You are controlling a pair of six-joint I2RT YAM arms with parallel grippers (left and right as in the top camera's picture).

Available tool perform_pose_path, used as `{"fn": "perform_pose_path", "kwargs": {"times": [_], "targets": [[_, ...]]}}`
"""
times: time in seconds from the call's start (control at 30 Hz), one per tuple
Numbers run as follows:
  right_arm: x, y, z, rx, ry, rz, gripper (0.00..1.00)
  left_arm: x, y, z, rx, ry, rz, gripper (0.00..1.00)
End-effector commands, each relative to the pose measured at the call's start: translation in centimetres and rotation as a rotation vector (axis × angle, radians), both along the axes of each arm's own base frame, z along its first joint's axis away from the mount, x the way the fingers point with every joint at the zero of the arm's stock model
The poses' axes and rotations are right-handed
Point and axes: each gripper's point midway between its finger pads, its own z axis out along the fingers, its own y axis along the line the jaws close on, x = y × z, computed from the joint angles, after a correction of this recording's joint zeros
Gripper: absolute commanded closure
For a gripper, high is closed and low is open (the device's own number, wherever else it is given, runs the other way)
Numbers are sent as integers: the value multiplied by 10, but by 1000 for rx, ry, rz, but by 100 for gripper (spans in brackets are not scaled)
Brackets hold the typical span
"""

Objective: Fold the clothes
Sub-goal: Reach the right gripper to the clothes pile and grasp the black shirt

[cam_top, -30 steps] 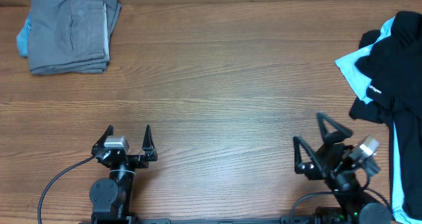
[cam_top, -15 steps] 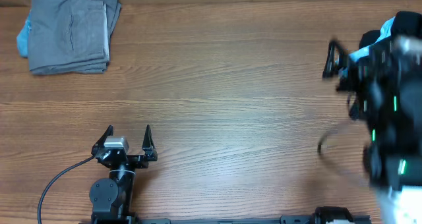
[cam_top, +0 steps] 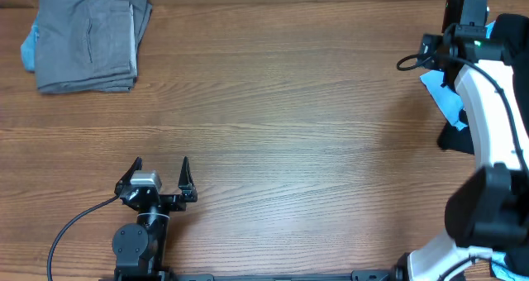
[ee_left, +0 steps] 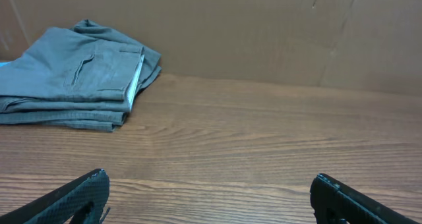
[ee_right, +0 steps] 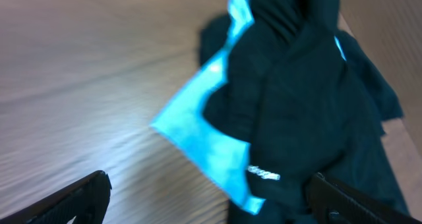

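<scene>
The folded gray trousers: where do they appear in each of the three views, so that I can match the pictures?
Overhead: the folded gray trousers lie at the top left corner of the picture.
Left wrist: the folded gray trousers are at the upper left, near the back wall.
Right wrist: not in it; this view shows the black and blue garment instead.
Shared landmark: the wooden table, visible in all three views.

Likely a robot lab — wood-grain table (cam_top: pixel 273 107), plain cardboard backdrop (ee_left: pixel 264 26).
</scene>
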Motion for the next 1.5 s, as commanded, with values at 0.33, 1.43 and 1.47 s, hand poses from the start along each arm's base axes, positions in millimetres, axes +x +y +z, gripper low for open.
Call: {"fn": "perform_pose_path", "kwargs": {"times": [0.33,1.43,1.47], "targets": [[-28,-93,-90,123,146,-222,1,0,1,0,20,-6,6,0],[-36,-110,-144,230,171,-241,37,0,1,0,20,-6,6,0],[-36,-110,-144,243,167,-239,38,0,1,0,20,-6,5,0]]}}
